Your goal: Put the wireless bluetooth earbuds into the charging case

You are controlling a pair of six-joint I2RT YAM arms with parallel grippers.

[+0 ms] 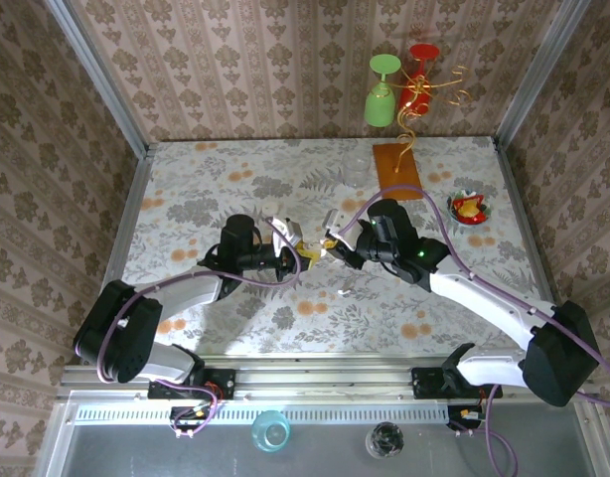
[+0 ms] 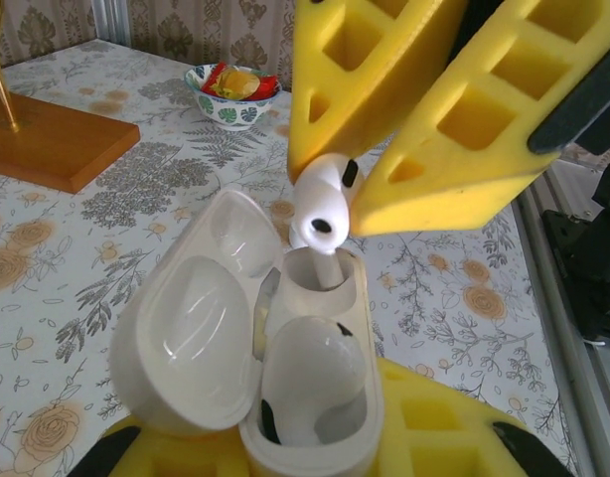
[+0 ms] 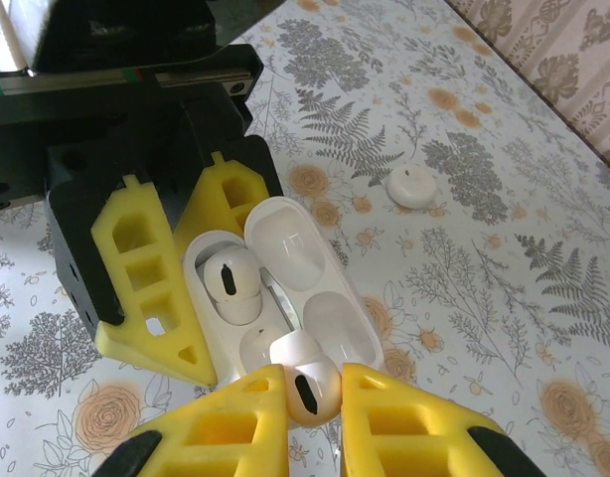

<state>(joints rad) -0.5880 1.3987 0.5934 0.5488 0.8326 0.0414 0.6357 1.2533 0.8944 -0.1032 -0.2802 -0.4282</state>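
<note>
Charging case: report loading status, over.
Status: left tool shut on open charging case, one earbud seated; right tool shut on second earbud, stem at empty slot; slot unobstructed.

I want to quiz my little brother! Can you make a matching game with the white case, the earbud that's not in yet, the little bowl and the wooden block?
Things:
1. charging case
2. unseated earbud
3. bowl
4. wooden base

Clues:
a. pinched by the right pincer
b. brown and flat
c. gripped by the left pincer, lid open
d. holds red and yellow bits

Pairs: 1-c, 2-a, 3-d, 4-b.
</note>
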